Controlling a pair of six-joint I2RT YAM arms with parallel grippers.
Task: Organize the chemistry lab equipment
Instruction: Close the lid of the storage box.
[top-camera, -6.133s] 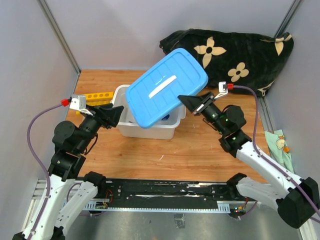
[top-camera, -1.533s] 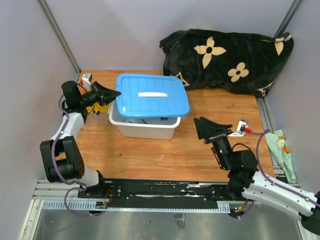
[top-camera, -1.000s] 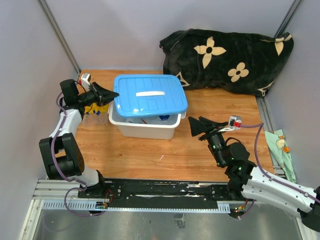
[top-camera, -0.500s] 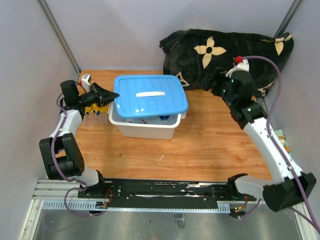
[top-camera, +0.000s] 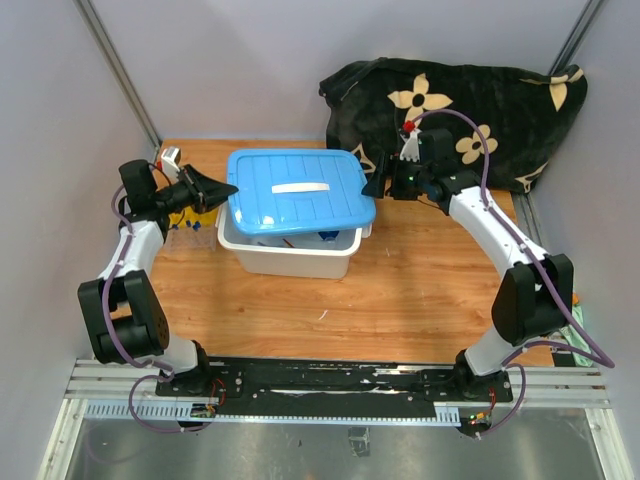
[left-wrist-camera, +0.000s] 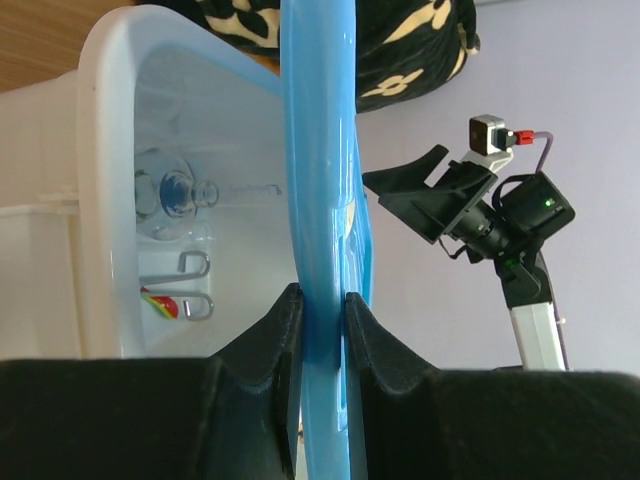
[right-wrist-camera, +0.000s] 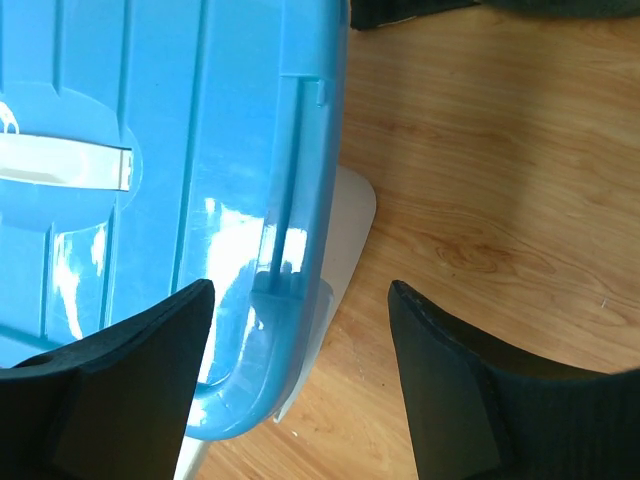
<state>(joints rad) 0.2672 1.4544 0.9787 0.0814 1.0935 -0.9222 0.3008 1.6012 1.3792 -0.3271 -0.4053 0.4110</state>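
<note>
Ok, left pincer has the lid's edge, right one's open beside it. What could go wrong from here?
1. The left pincer pinches only the thin rim of the blue lid, which sits skewed on the white tub; it could pivot or slip free.
2. The open right pincer straddles lid rim and tub corner together; closing might grab both and drag the tub, jolting the glass flask inside.

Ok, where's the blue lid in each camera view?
Top external: blue lid left of centre, askew on the white tub.
Left wrist: blue lid edge-on, a vertical band at centre.
Right wrist: blue lid fills the upper left.
Shared landmark: the white tub under it.
</note>
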